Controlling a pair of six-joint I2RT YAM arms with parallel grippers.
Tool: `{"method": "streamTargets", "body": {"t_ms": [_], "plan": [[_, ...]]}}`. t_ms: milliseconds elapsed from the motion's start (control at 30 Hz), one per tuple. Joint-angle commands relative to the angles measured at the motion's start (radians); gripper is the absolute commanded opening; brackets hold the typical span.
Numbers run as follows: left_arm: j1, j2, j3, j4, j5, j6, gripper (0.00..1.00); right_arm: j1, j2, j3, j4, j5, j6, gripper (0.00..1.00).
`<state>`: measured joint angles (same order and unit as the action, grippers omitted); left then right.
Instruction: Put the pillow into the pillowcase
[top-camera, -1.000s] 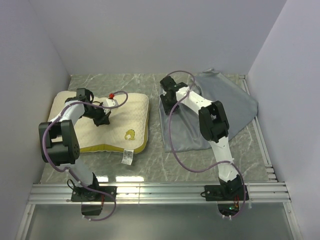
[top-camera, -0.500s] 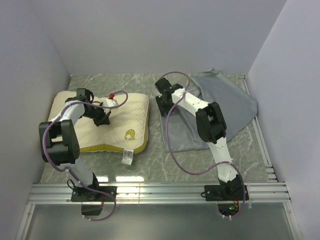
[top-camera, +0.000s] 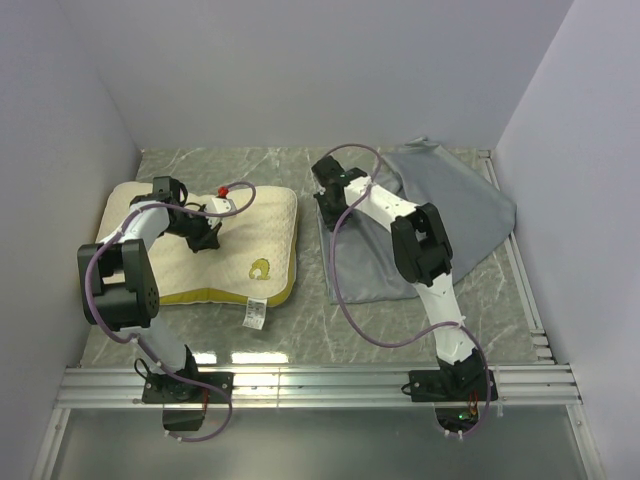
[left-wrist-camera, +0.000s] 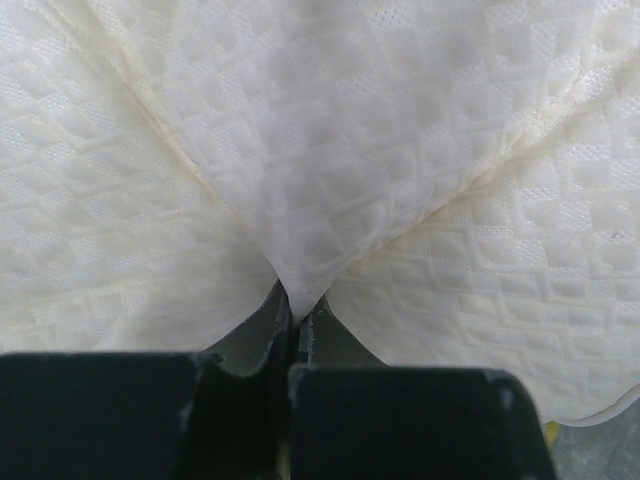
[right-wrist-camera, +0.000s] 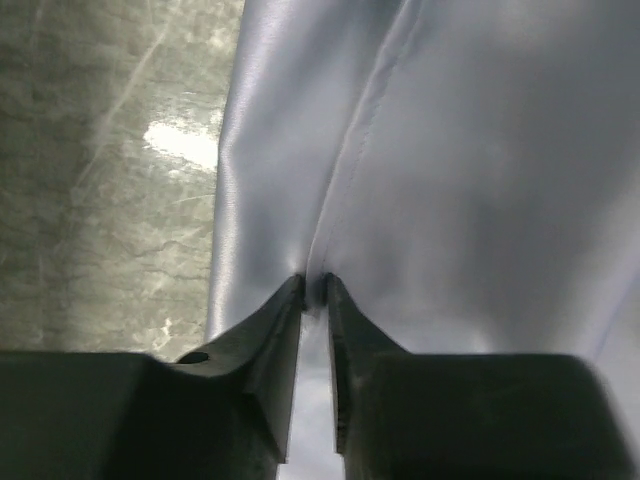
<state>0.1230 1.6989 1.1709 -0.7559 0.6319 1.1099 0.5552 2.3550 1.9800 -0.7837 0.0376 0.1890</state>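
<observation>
The cream pillow (top-camera: 262, 222) lies flat on the left side of the marble table (top-camera: 300, 325). The blue-grey pillowcase (top-camera: 470, 215) lies on the right, with a strip of bare table between them. The left gripper (left-wrist-camera: 297, 318) is pressed together on a raised pinch of the pillow's top fabric. The right gripper (right-wrist-camera: 315, 290) pinches a fold at the pillowcase's left edge.
</observation>
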Motion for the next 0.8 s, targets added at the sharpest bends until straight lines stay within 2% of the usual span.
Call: {"method": "streamTargets", "body": {"t_ms": [0, 33, 67, 100, 133, 267, 500, 667, 767], "plan": [[0.01, 0.005, 0.013, 0.013, 0.018, 0.004, 0.0, -0.009, -0.036, -0.027, -0.006, -0.018, 0.009, 0.18], [0.01, 0.005, 0.013, 0.015, 0.018, 0.001, 0.0, -0.009, -0.04, -0.029, -0.005, -0.025, 0.009, 0.14], [0.012, 0.007, 0.015, 0.016, 0.018, 0.001, 0.0, -0.011, -0.043, -0.027, -0.008, -0.028, 0.006, 0.06], [0.01, 0.008, 0.016, 0.015, 0.018, 0.001, 0.0, -0.012, -0.051, -0.023, -0.011, -0.033, 0.0, 0.01], [0.013, 0.008, 0.018, 0.012, 0.02, 0.002, 0.0, -0.014, -0.057, -0.023, -0.012, -0.034, -0.002, 0.0], [0.017, -0.002, 0.032, -0.014, 0.032, 0.014, 0.0, -0.018, -0.131, -0.052, 0.003, -0.099, -0.014, 0.0], [0.007, -0.073, 0.094, -0.097, 0.112, 0.048, 0.0, -0.034, -0.405, -0.314, 0.123, -0.241, -0.029, 0.0], [-0.029, -0.12, 0.098, -0.161, 0.13, 0.087, 0.0, -0.043, -0.493, -0.431, 0.15, -0.26, -0.031, 0.0], [-0.051, -0.153, 0.076, -0.18, 0.137, 0.1, 0.0, -0.047, -0.49, -0.461, 0.144, -0.255, -0.037, 0.0]]}}
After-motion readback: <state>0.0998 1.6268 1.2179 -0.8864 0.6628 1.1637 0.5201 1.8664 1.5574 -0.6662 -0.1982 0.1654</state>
